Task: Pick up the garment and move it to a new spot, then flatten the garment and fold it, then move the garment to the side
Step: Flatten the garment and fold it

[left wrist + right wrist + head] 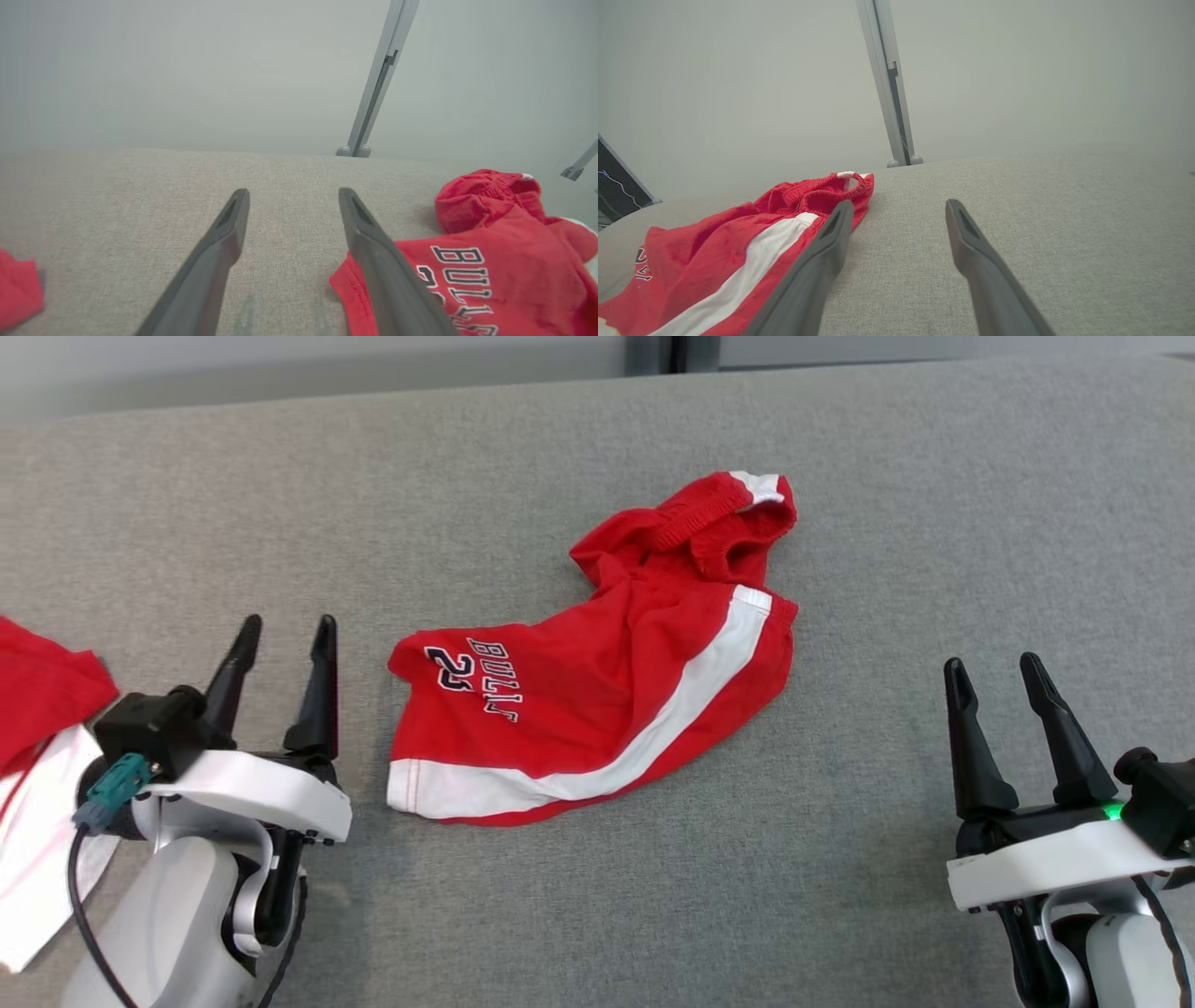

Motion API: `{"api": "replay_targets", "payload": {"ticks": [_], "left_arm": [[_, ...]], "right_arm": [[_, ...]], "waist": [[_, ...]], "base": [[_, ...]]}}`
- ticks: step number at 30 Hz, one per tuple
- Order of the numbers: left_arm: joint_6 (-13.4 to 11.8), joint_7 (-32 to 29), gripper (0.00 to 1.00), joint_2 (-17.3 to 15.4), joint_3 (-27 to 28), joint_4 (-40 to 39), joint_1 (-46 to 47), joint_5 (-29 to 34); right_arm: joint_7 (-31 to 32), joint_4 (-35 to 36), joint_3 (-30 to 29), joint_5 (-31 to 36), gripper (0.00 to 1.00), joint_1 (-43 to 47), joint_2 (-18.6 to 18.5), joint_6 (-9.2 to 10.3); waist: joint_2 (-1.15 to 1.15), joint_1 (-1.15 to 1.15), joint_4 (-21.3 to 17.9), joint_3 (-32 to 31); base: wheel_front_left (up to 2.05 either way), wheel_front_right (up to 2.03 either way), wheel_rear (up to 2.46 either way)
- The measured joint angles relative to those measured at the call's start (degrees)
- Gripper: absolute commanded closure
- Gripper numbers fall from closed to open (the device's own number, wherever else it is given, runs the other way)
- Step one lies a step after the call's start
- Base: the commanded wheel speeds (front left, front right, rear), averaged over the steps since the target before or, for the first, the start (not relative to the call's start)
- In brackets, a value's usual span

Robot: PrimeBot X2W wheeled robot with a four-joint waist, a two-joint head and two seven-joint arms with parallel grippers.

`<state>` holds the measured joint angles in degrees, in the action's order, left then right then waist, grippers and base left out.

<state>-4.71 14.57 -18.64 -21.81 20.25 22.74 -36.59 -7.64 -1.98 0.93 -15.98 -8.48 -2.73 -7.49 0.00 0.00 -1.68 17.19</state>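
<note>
The left jaws and the right jaws both stand spread and empty over the grey bench (840,896); the garment (597,700), crumpled red shorts with a white stripe, lies between them, its printed leg near the inner side of the left jaws, its bunched waistband ahead and well left of the right jaws; another red-and-white cloth (37,728) sits outside the left jaws; the first pickup looks not yet begun; next, jaws should reach inward, descend and pinch a fabric edge.

Even soft light, faint shadows; wrist-view backgrounds hazy, edges distorted.
</note>
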Motion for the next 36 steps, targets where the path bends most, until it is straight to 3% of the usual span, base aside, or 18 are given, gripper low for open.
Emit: {"api": "replay_targets", "payload": {"ticks": [4,9,23,36], "left_arm": [[-2.2,0.3,0.00,0.5,4.4,-6.0,-3.2,2.2],[-3.0,0.3,0.00,0.1,7.3,-13.1,-9.3,6.1],[-5.9,-3.4,0.00,-1.9,4.3,-23.6,-21.3,9.0],[-7.0,-5.0,0.00,-2.5,4.1,-25.6,-22.5,8.7]], "right_arm": [[0.6,1.0,-0.2,1.1,0.00,0.9,0.0,0.00],[2.1,1.5,-0.3,2.9,0.00,2.1,0.0,0.00],[4.4,3.1,-0.7,4.3,0.00,4.7,0.0,0.00],[4.8,4.0,-0.9,3.4,0.00,5.5,0.0,0.00]], "waist": [[0.00,0.00,1.4,-1.8],[0.00,0.00,2.9,-4.2],[0.00,0.00,3.6,-8.3],[0.00,0.00,3.2,-8.5]], "base": [[0.00,0.00,0.00],[0.00,0.00,0.00],[0.00,0.00,0.00],[0.00,0.00,0.00]]}}
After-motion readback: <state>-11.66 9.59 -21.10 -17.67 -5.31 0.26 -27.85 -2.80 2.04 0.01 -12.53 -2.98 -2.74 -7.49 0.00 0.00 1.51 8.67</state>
